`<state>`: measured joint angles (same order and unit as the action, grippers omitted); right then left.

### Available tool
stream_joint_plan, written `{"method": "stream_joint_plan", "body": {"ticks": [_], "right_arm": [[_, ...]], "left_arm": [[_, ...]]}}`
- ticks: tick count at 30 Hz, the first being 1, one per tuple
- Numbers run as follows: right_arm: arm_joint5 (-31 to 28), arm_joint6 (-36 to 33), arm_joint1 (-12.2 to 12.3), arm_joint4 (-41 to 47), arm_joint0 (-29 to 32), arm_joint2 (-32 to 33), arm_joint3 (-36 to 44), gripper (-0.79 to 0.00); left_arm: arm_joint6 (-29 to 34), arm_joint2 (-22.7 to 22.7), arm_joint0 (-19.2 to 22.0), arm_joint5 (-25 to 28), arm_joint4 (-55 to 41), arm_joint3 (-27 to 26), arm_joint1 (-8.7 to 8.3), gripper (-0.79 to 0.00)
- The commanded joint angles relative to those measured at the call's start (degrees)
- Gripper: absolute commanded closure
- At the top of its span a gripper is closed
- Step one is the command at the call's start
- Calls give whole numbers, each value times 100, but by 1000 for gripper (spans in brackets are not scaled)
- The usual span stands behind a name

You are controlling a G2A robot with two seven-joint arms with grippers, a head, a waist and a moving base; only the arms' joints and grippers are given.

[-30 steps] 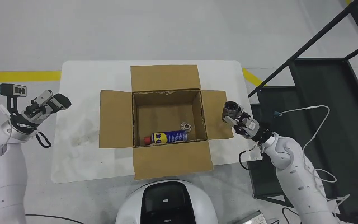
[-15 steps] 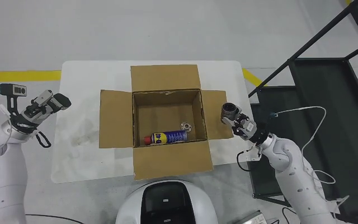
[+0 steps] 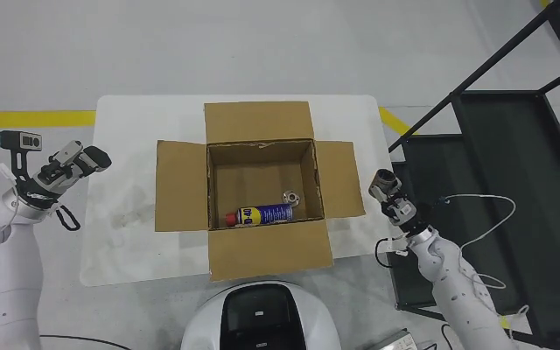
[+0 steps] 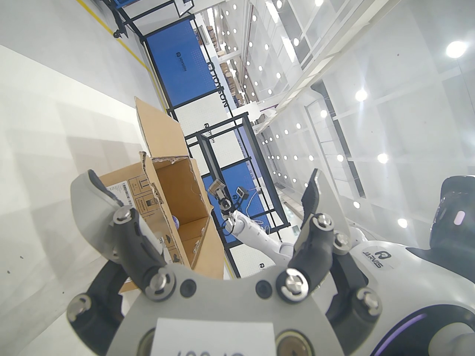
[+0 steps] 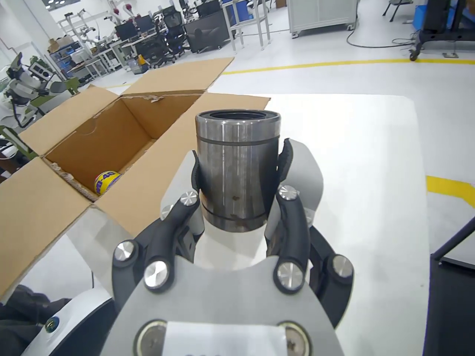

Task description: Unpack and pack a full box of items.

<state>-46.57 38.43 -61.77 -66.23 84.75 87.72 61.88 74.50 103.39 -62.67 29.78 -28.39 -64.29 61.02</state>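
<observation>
**A:** How far along was the job?

**B:** Judged early, in the unpack half. The box [image 3: 182, 185] stood open mid-table, all flaps out. A can [image 3: 260, 213] lay on its side against the near wall inside. A small metal part [image 3: 291, 199] sat just beyond it, near the can's right end. Two items left to lift out, as far as could be seen.

**A:** And the one in hand?

**B:** A steel cylinder [image 5: 237, 164], upright, clamped between the fingers of the right gripper [image 3: 391, 197]. It was outside the box, past the right flap [image 3: 341, 179], about over the right edge of the table [image 3: 140, 122]. Not yet set down.

**A:** Left side?

**B:** The left gripper [image 4: 202, 187] was spread wide with nothing in it. It hung off the table's left edge, well apart from the box.

**A:** So what remained?

**B:** Put the cylinder down, take out the can and the small part, then load it all back. None of the packing was done.

**A:** Any change over the last second?

**B:** Right arm only. The cylinder had been over the outer edge of the right flap, away from the box mouth. It drew outward and toward the robot, clear of the flap, with the grip the same throughout. The left arm, the can, the small part and the box had not shifted.
</observation>
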Motion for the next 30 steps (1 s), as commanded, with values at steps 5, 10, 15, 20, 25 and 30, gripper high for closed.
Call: {"method": "stream_joint_plan", "body": {"ticks": [5, 10, 15, 20, 25, 30], "right_arm": [[369, 733, -71, -558, -735, -304, -1082, 0], [281, 1424, -83, -1096, -1135, -527, -1900, 0], [281, 1424, -83, -1096, -1135, -527, -1900, 0], [281, 1424, -83, -1096, -1135, -527, -1900, 0], [487, 1136, -84, -988, -1046, -493, -1682, 0], [936, 842, -169, -959, -1140, -690, -1969, 0]], "left_arm": [[0, 0, 0, 0, 0, 0, 0, -785], [0, 0, 0, 0, 0, 0, 0, -785], [0, 0, 0, 0, 0, 0, 0, -785], [0, 0, 0, 0, 0, 0, 0, -785], [0, 0, 0, 0, 0, 0, 0, -785], [0, 0, 0, 0, 0, 0, 0, -785]]}}
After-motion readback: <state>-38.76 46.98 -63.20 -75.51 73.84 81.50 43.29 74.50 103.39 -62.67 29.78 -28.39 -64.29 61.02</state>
